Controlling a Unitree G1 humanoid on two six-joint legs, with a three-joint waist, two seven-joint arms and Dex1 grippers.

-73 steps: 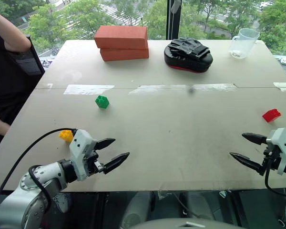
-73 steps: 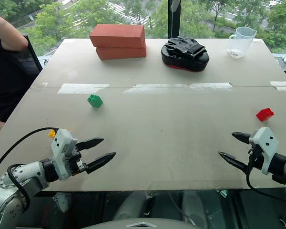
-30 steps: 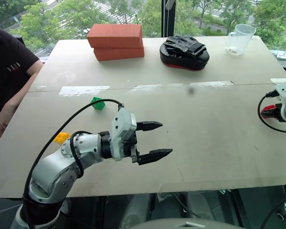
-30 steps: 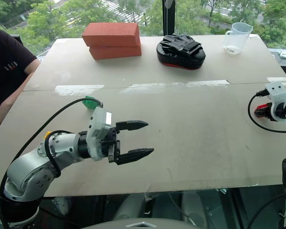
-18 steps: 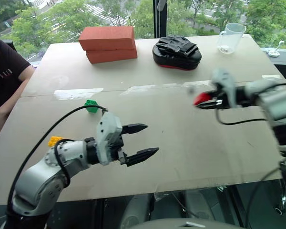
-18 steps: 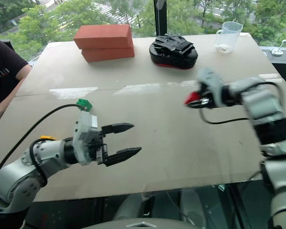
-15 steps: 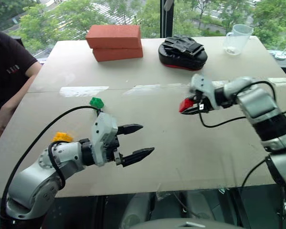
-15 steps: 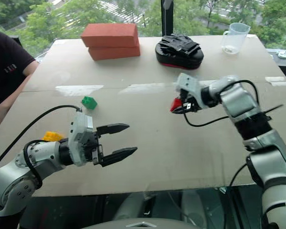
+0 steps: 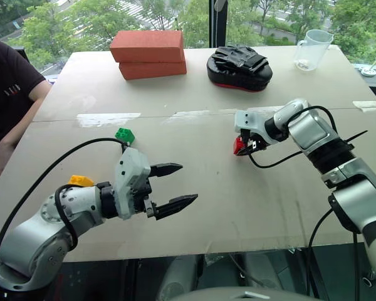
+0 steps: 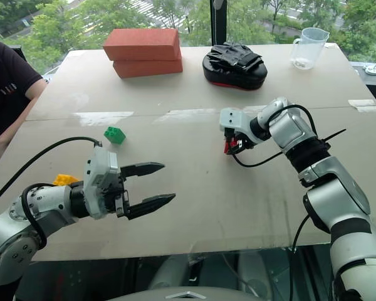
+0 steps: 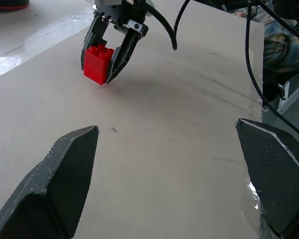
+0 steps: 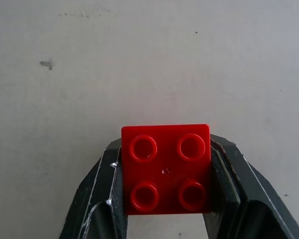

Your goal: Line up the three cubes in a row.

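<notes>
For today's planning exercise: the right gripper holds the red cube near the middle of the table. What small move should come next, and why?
Probably lower the red cube the last bit and open the right gripper. The left wrist view shows its black fingers clamped on the cube's sides, its bottom edge at or just above the table. The green cube and yellow cube lie to the left, so a row can form there.

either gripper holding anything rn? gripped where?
The right gripper is shut on the red cube, one finger on each of two opposite side faces, studs left uncovered. The left gripper is open and holds nothing.
</notes>
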